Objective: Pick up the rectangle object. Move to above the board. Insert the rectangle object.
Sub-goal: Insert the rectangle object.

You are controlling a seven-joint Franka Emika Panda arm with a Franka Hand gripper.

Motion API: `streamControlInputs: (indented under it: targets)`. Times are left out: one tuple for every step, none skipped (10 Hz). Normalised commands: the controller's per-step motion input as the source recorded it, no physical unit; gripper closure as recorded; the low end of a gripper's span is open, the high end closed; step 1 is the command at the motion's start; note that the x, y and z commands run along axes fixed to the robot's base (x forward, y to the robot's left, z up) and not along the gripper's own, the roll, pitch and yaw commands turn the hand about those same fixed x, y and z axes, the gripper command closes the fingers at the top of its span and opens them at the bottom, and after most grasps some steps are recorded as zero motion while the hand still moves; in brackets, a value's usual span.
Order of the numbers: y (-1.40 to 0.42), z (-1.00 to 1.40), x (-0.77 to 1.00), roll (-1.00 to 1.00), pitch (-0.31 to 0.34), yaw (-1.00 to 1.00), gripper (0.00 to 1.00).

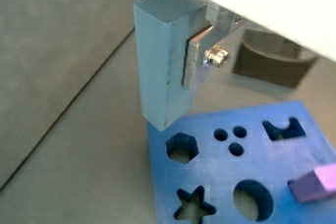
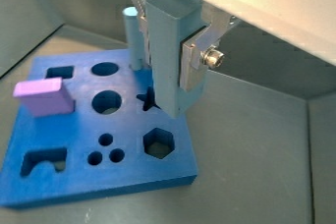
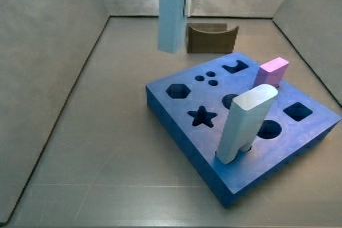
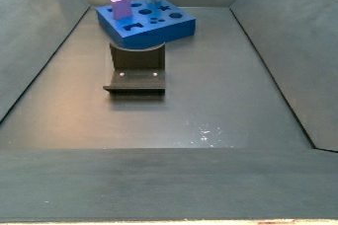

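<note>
My gripper (image 1: pixel 172 57) is shut on the rectangle object (image 1: pixel 163 66), a pale sky-blue bar that hangs upright between the silver fingers (image 1: pixel 198 59). Both wrist views show it, and so does a side view (image 3: pixel 171 17). The bar (image 2: pixel 165 56) is held in the air, clear of the floor. Its lower end is near the edge of the royal-blue board (image 3: pixel 201 144), by the hexagon (image 1: pixel 182 148) and star (image 1: pixel 192 204) cutouts. The board (image 2: pixel 79 179) lies flat on the floor.
A thicker pale post with a rounded top (image 3: pixel 247 122) stands in the board. A short pink block (image 3: pixel 274 69) sits in another cutout. The dark fixture (image 3: pixel 210 38) stands on the floor behind the board. Grey walls (image 4: pixel 34 61) enclose the floor.
</note>
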Motion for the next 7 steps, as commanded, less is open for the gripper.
streamControlInputs:
  targets:
    - [0.0, 0.0, 0.0, 0.02, 0.0, -1.0, 1.0]
    - [0.0, 0.0, 0.0, 0.02, 0.0, -1.0, 1.0]
    - [0.0, 0.0, 0.0, 0.02, 0.0, -1.0, 1.0]
    - [0.0, 0.0, 0.0, 0.03, 0.0, -1.0, 1.0]
    - [0.0, 0.0, 0.0, 0.02, 0.0, -1.0, 1.0]
    - [0.0, 0.0, 0.0, 0.01, 0.0, -1.0, 1.0]
    - [0.0, 0.0, 0.0, 0.03, 0.0, -1.0, 1.0]
